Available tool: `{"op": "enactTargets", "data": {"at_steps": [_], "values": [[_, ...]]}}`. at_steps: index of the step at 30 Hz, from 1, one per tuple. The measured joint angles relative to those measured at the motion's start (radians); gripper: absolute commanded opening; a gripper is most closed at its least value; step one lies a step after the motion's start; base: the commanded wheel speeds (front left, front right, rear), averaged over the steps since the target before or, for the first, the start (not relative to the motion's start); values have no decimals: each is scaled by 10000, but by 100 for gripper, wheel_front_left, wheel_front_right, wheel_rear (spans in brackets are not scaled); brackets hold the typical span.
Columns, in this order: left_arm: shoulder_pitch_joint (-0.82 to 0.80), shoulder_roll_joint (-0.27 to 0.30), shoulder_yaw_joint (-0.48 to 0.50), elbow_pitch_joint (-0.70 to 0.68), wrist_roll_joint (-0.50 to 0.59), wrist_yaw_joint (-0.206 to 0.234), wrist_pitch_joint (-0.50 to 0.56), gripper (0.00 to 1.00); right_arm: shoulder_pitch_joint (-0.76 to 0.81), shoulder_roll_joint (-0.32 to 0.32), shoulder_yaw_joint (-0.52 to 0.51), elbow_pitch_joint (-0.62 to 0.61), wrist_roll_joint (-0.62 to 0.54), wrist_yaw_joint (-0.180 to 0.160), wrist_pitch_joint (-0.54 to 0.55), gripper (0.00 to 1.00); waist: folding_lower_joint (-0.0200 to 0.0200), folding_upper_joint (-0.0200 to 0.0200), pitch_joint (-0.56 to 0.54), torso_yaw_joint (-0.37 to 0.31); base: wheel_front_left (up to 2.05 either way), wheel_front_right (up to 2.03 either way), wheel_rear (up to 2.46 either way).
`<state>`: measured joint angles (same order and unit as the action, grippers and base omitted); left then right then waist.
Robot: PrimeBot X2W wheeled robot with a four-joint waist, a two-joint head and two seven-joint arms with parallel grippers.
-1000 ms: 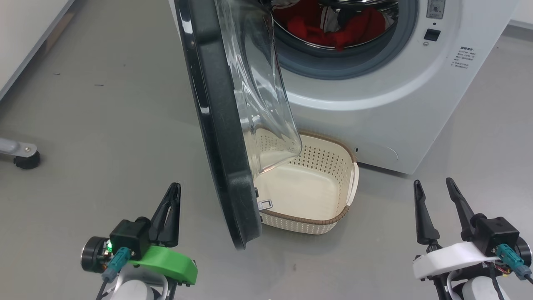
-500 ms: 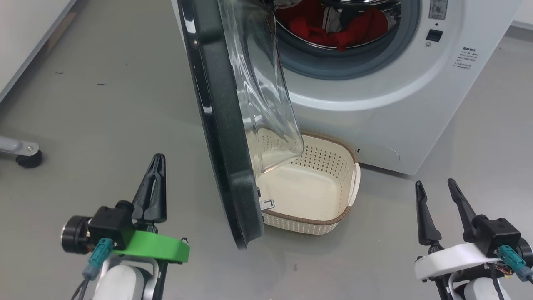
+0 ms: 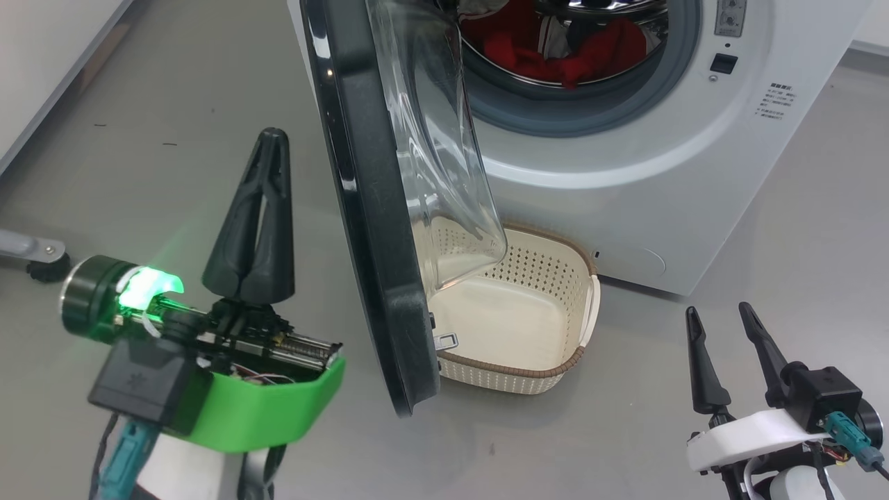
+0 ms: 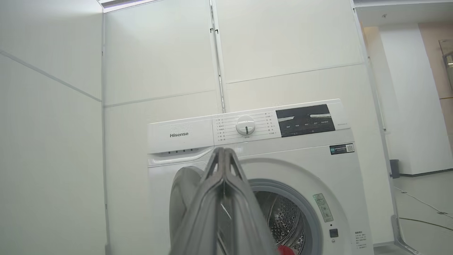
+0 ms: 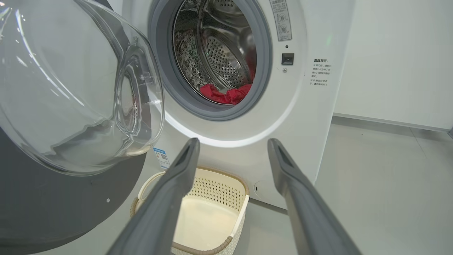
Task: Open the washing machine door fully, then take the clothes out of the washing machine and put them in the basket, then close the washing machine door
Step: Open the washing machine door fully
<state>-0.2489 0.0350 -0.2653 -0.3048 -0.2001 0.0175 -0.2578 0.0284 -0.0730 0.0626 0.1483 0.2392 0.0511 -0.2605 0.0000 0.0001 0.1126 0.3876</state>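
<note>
The washing machine [image 3: 625, 187] stands at the top of the head view. The washing machine door [image 3: 368, 208] is swung partly out, its black rim edge-on and its glass bowl over the basket [image 3: 510, 368]. Red clothes [image 3: 555, 48] lie in the steel drum. The cream basket sits on the floor in front of the washer with nothing in it. My left gripper [image 3: 272, 135] is shut on nothing, raised just left of the door's outer face and apart from it. My right gripper [image 3: 717, 310] is open at the lower right. The right wrist view shows the right gripper [image 5: 234, 141], clothes [image 5: 226, 95] and basket [image 5: 216, 187].
A grey wheeled leg [image 3: 35, 257] stands on the floor at the far left, with a white wall panel [image 3: 42, 55] behind it. Grey floor spreads to both sides of the washer. A thin cable [image 4: 421, 205] lies on the floor right of the machine.
My left gripper has risen and come closer to the head camera, beside the door's outer face, and its fingers have closed fully. The right gripper, door and basket have not moved.
</note>
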Motion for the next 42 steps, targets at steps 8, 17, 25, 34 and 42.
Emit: {"op": "enactTargets", "data": {"at_steps": [8,17,25,34,42], "values": [[208,23,-1615,-568,-6,-911,0,0,10,79,-46,107,-44,94,0,100,0,0,-67,-105,0,0,0],[948,255,-2928,-619,-309,-1198,821,0,41,119,-102,259,-48,196,0,100,0,0,-131,-209,0,0,0],[1763,593,-3503,-13,-932,-1281,2117,0,110,163,-104,291,-134,288,0,100,0,0,-129,-270,0,0,0],[2204,715,-3010,708,-1390,-1135,2667,0,110,180,-142,291,-213,359,0,100,0,0,-9,-341,0,0,0],[2197,709,-2629,1037,-1467,-930,2755,0,97,230,-159,291,-221,405,0,100,0,0,147,-429,0,0,0]]}}
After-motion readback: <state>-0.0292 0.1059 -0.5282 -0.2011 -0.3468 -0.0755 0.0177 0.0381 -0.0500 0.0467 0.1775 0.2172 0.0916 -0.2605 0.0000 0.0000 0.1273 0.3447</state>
